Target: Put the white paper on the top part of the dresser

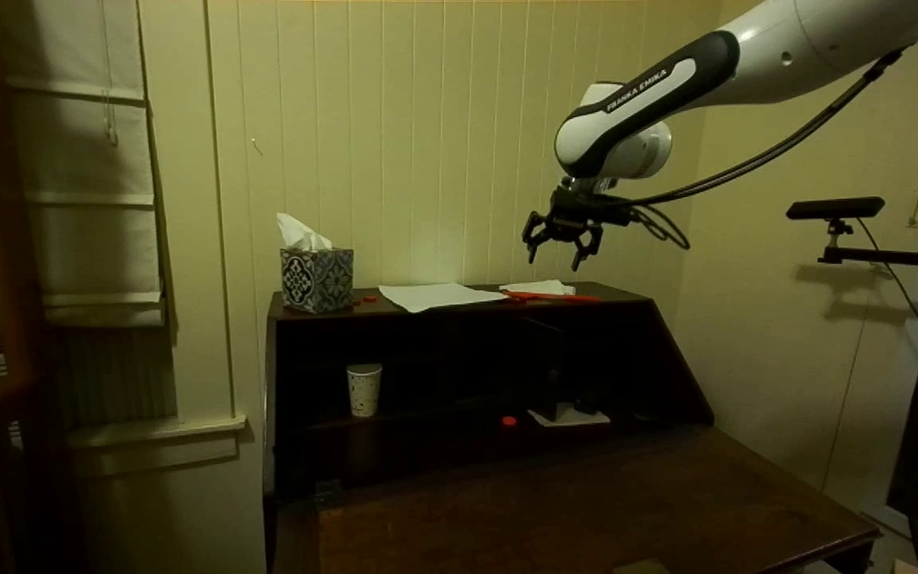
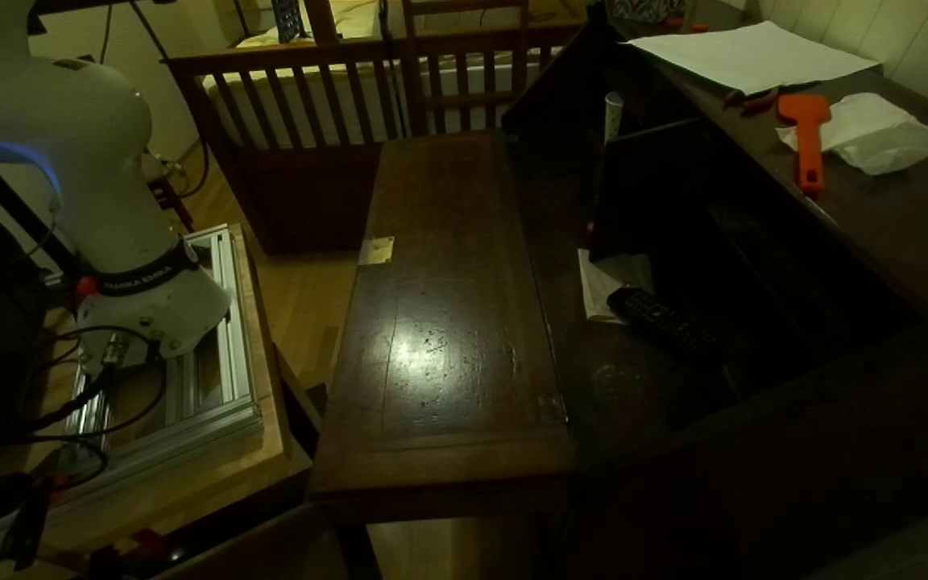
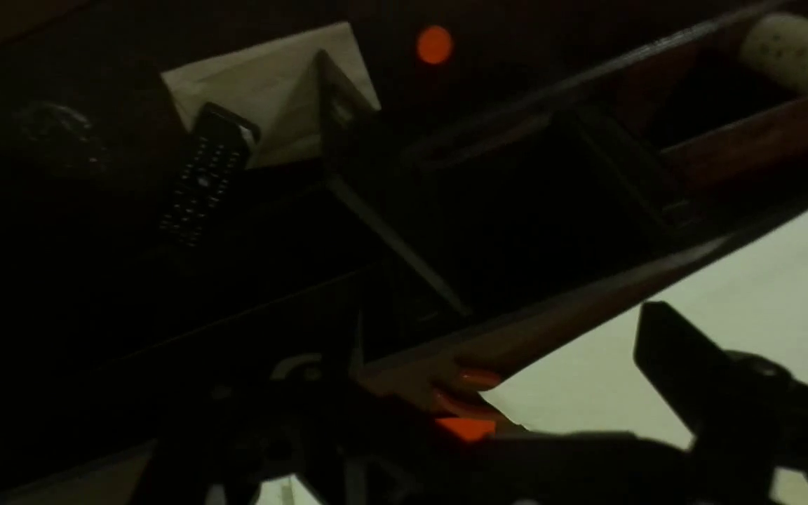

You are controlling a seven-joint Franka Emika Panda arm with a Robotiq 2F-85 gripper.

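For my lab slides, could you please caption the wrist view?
Gripper finger seen against the white paper atop the dresser, remote control and speckled cup lower down.

speckled cup (image 1: 364, 391): upright
patterned tissue box (image 1: 317, 279): higher than the cup, white tissue (image 1: 300, 233) poking out
red disc (image 1: 509, 422): right of the cup's base in an exterior view
orange scraper (image 2: 809, 145): right of the cup in both exterior views, lying across the edge of a crumpled white wrap (image 2: 883, 133)
remote (image 3: 204, 172): left of the cup in the wrist view, partly on a pale napkin (image 3: 264, 84)
window blind (image 1: 76, 159): well left of the cup
slatted bed frame (image 2: 311, 173): left of the cup in an exterior view
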